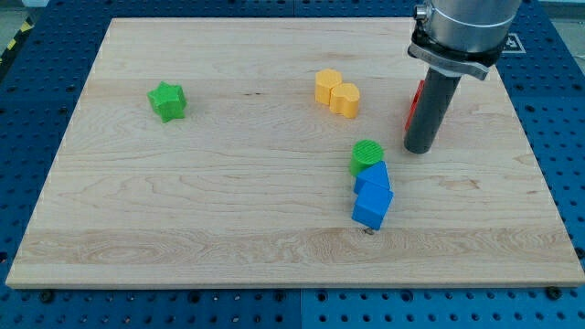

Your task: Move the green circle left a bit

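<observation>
The green circle is a short green cylinder right of the board's middle. It touches the top of a blue block just below it. My tip is the lower end of the dark rod and rests on the board a little to the right of the green circle, about level with it and apart from it.
A second blue block lies below the first. A yellow heart-like block sits above the green circle. A green star lies at the view's left. A red block is partly hidden behind the rod. The wooden board rests on a blue pegboard.
</observation>
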Controlling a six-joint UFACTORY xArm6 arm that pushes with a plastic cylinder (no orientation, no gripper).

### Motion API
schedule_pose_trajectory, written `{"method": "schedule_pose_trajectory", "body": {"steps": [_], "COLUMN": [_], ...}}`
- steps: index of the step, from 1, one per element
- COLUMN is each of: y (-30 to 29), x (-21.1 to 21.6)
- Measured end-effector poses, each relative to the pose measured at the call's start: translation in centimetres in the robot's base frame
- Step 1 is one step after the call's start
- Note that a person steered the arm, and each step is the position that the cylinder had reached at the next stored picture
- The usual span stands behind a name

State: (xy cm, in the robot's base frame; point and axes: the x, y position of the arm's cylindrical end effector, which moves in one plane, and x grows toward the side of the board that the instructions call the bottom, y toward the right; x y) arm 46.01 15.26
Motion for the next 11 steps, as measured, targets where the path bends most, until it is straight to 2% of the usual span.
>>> {"method": "schedule_pose_trajectory", "body": {"steps": [2, 5, 7, 11], "y": [-1.4, -7.8, -10.6, -21.6], "x": [1.6, 1.9, 4.3, 4.6]}}
